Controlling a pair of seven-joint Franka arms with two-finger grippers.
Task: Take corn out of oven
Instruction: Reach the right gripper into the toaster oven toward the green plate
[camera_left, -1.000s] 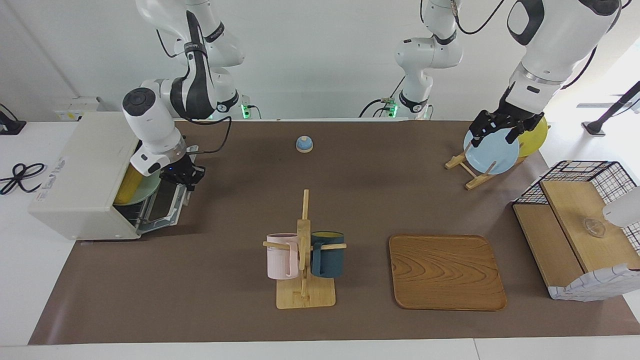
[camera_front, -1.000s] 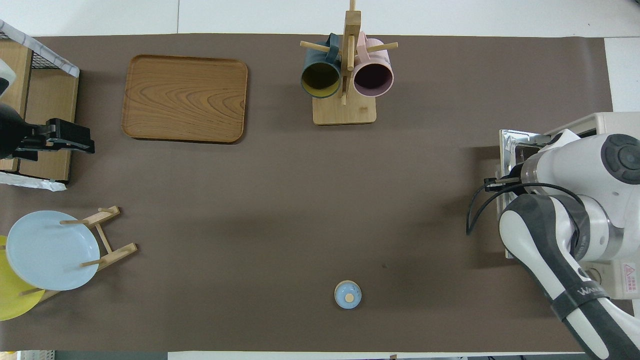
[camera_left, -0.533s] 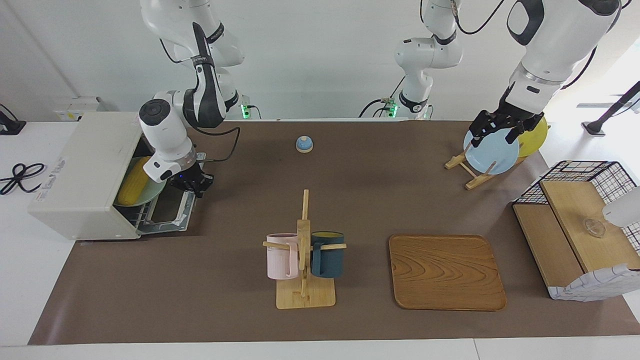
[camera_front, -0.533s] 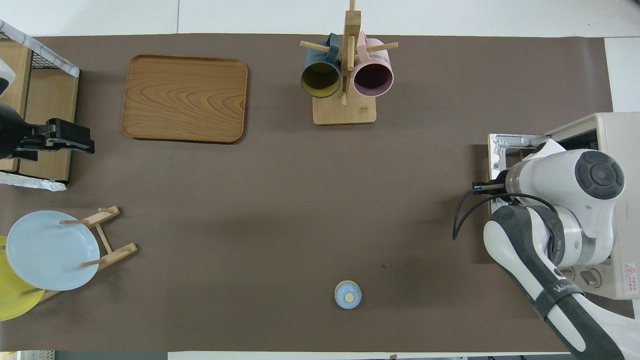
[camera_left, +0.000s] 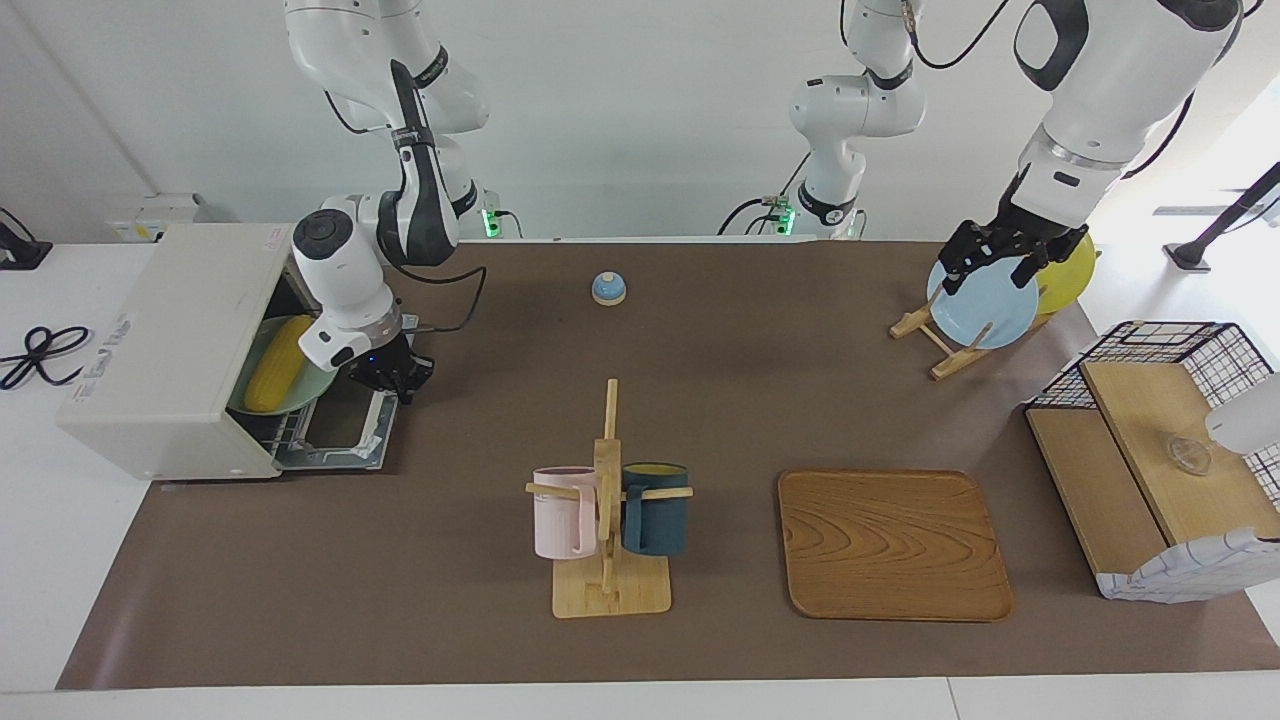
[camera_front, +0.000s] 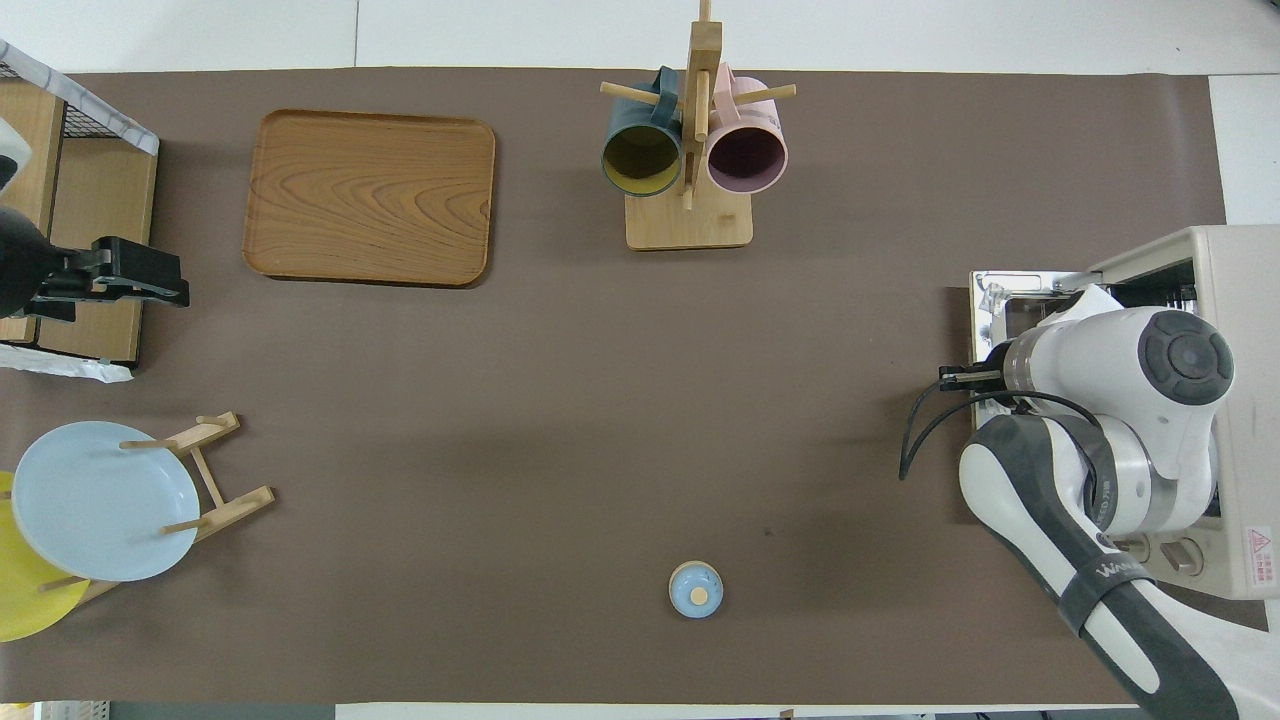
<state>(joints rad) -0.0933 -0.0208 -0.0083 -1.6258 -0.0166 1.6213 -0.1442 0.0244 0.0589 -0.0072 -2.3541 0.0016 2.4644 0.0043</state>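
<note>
The off-white oven (camera_left: 170, 340) stands at the right arm's end of the table, also in the overhead view (camera_front: 1235, 300). Its door (camera_left: 340, 435) lies folded down flat in front of it. The yellow corn (camera_left: 277, 363) lies on a pale green plate (camera_left: 312, 388) on the wire rack inside. My right gripper (camera_left: 392, 378) is low over the door's outer edge, by the handle; in the overhead view its own arm hides most of it. My left gripper (camera_left: 985, 268) waits open and empty near the wire shelf at the left arm's end, and shows in the overhead view (camera_front: 150, 283).
A blue bell (camera_left: 608, 288) sits near the robots. A mug rack (camera_left: 607, 520) with a pink and a dark blue mug and a wooden tray (camera_left: 893, 545) lie farther out. A plate rack (camera_left: 940, 345) with a blue and a yellow plate and a wire shelf (camera_left: 1160, 460) stand at the left arm's end.
My right gripper has moved down, and the door has swung down flat. The corn and plate show more. The left arm has not moved.
</note>
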